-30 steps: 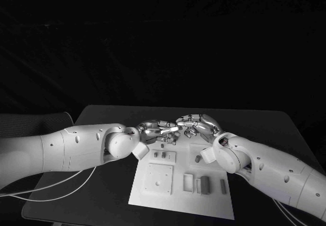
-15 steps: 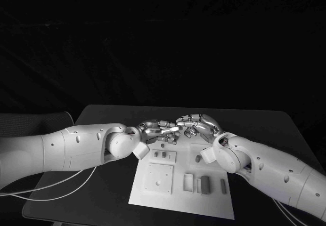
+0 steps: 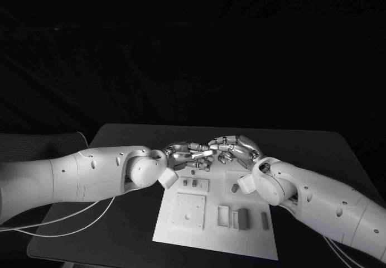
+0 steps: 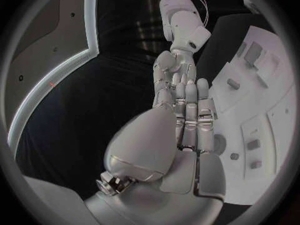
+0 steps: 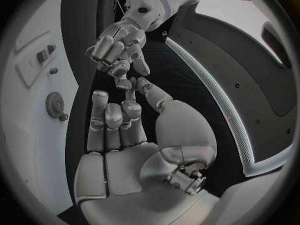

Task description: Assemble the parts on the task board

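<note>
White and flat, the rectangular task board (image 3: pixel 216 220) lies on the black desk (image 3: pixel 313 146) with its long axis running away from the robot, small grey parts (image 3: pixel 241 219) standing in its recesses. Both white arms reach in over its far end, where the silver left robot hand (image 3: pixel 187 156) and the silver right robot hand (image 3: pixel 233 148) meet fingertip to fingertip, fingers curled inward. Whether either robot hand pinches a part I cannot tell; the board lies just below and nearer the robot than both.
</note>
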